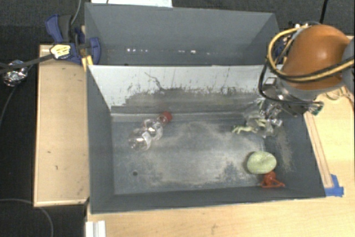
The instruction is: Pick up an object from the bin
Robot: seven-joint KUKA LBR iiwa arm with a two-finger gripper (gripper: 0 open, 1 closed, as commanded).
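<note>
The gripper (265, 121) is seen low in the right part of the grey metal bin (183, 41), close to the floor near the foot of the back wall. It is set beneath the arm's rounded orange cover (313, 55), around which yellow and dark cables are looped. Whether the gripper is wide or narrow cannot be told, as its tip is merged with the scuffed metal behind it. Just beside it, on its left in the view, a small pale sliver (242, 129) is found on the floor. Its kind cannot be told, nor whether it is touched by the gripper. Nearer the front wall, a pale green rounded lump (260, 162) is laid on the floor, near the gripper but apart from it. Just beside the lump, toward the front right corner, a small red thing (272, 180) is seen, too small for its shape to be named. Well apart from all these, in the left half of the floor, a clear plastic bottle (145, 135) is laid on its side, with its red cap (165, 117) pointed toward the back wall and to the right. The floor between them is marked by scratches and dull patches.
</note>
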